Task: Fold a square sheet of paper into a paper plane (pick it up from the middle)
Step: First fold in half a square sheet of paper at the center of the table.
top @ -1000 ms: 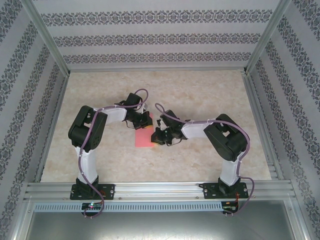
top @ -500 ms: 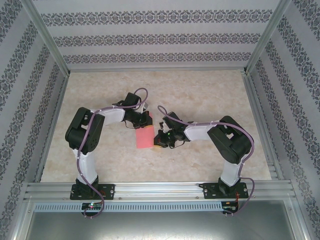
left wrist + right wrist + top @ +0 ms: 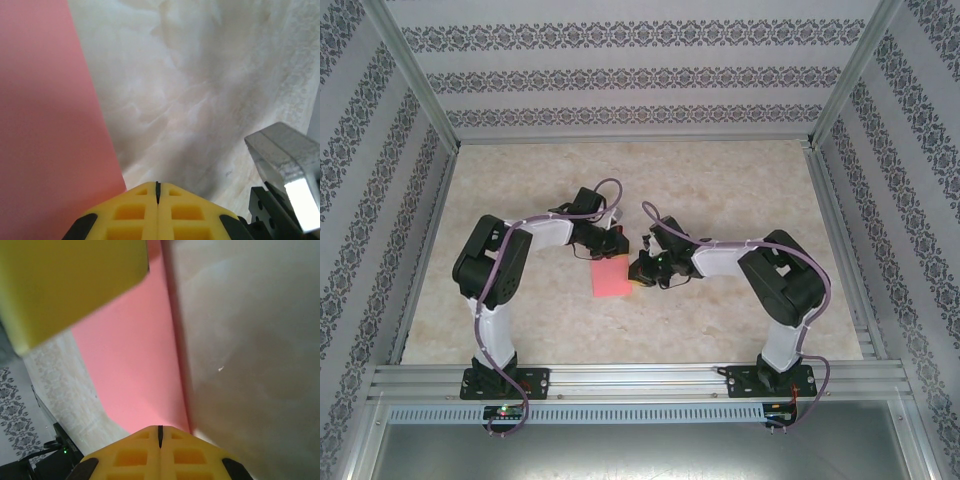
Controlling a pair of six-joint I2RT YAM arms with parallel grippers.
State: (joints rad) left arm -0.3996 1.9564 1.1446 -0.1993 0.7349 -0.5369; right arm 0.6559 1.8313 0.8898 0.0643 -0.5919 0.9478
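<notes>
Flanking the sheet (image 3: 610,283); left end effector (image 3: 157,187) and right end effector (image 3: 160,430) closed, the left most likely pinching the sheet.

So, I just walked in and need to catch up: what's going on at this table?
Two robot arms are working on a salmon-pink sheet of paper near the middle of the table. The left end effector sits at the paper's far edge and the right end effector at its right edge, both with fingers shut. The left one is most likely pinching the paper; whether the right one is too cannot be told. The paper looks like a plain rectangle, with no plane shape yet.
</notes>
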